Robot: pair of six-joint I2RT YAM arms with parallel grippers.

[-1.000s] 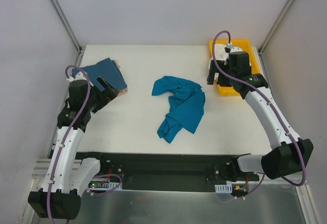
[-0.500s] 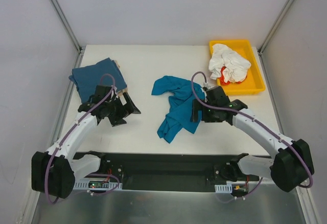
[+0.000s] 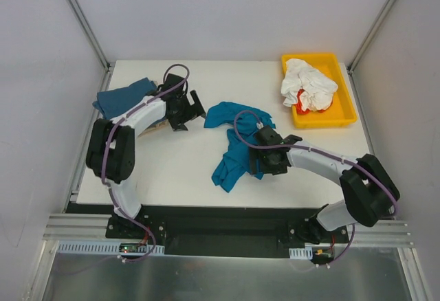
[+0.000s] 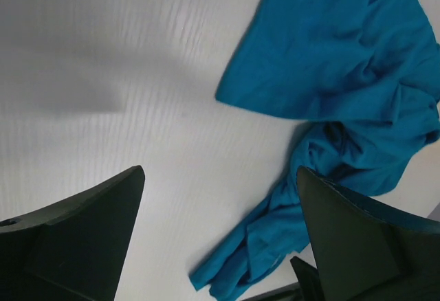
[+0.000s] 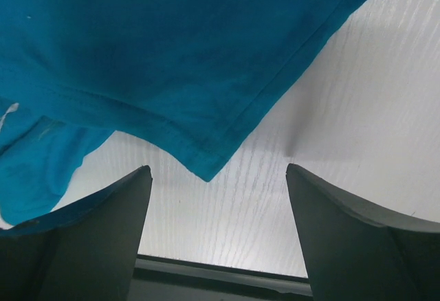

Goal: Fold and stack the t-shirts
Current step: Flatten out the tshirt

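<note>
The teal shirt lies crumpled mid-table. Its long axis runs from a broad bunch at 12 o'clock down to a narrow tail pointing to about 7 o'clock, short of the near edge. Bare white table spreads from its 9 o'clock side out to the left edge, with a narrower strip at 3 o'clock.

The slate-blue shirt sits folded in the 10 o'clock corner, with a sliver of the beige shirt peeking out at its near side. The yellow tray, holding a white cloth, fills the 2 o'clock corner.

The left gripper hangs between the two blue shirts, jaws spread wide over bare tabletop. The right gripper sits low at the teal shirt's 5 o'clock edge, jaws apart, a hemmed corner lying between them unpinched.
</note>
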